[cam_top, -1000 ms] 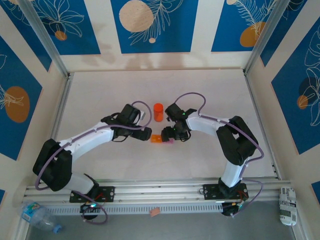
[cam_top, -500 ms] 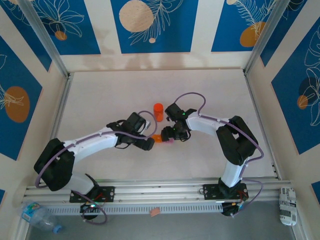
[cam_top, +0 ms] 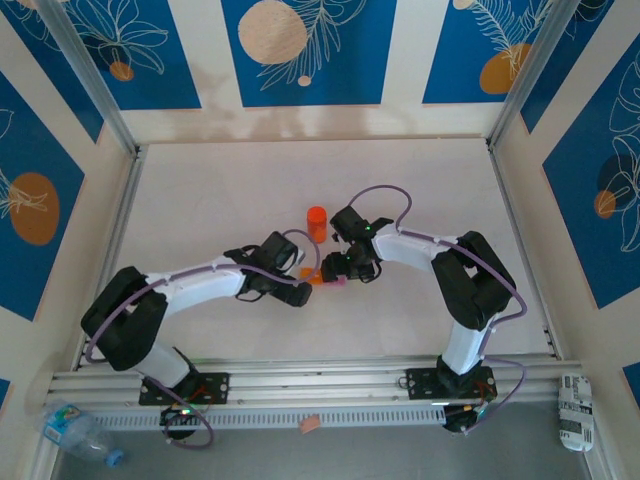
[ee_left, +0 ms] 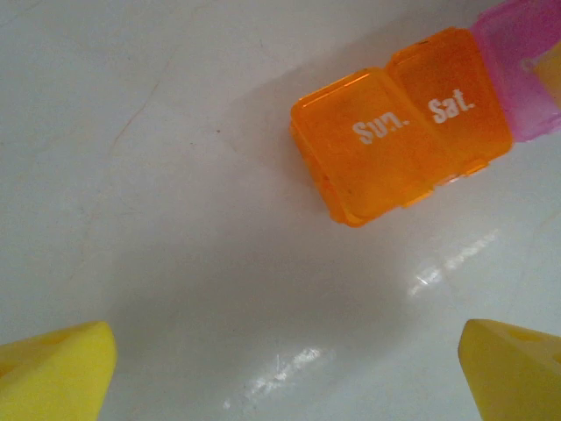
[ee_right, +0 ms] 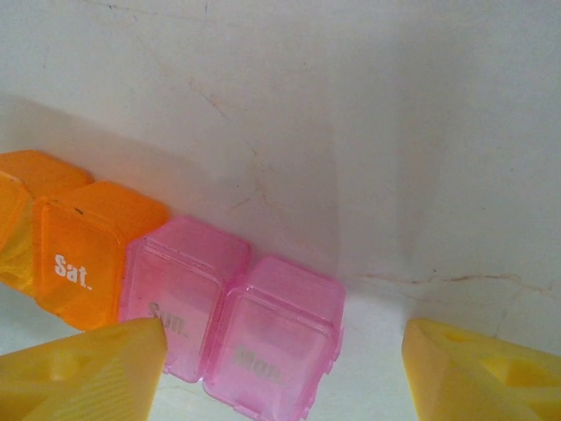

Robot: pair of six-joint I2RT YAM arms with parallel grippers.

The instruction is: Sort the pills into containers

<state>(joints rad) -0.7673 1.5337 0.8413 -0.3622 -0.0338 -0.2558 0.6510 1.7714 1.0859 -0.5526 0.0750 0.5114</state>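
Setting: We are looking down on a white worktop (cam_top: 200, 200) walled by cream panels with blue leaf-patterned squares. Two white and black arms are reaching in from the near edge, and their tips are meeting near the middle.

Pill containers: We are finding the pill containers (cam_top: 323, 280), a short strip of small joined plastic boxes, lying flat on the worktop between the two arm tips. Close up, two orange compartments (ee_left: 399, 123) are showing white lettering, "Sun." and "Sat.". Two pink compartments (ee_right: 232, 329) are sitting joined to the "Sat." end, with faint lettering; the last one is reading "Mon.".

Left fingers: We are seeing the yellow left fingers (ee_left: 53, 373) spread wide over bare worktop, with nothing between them. The orange end of the strip is lying ahead of them, apart from both tips.

Right fingers: The yellow right fingers (ee_right: 83, 373) are also standing spread, pinching nothing. The pink end is lying between them. One tip is overlapping the edge of the pink compartment beside "Sat."; we cannot tell whether it is touching. A clear gap is showing between the other tip and the last pink compartment.

Orange bottle: A taller orange bottle (cam_top: 317, 222) is standing upright just behind the strip, apart from it.

Near corner: A clear plastic water bottle (cam_top: 75, 432) is lying outside the rail on the left.
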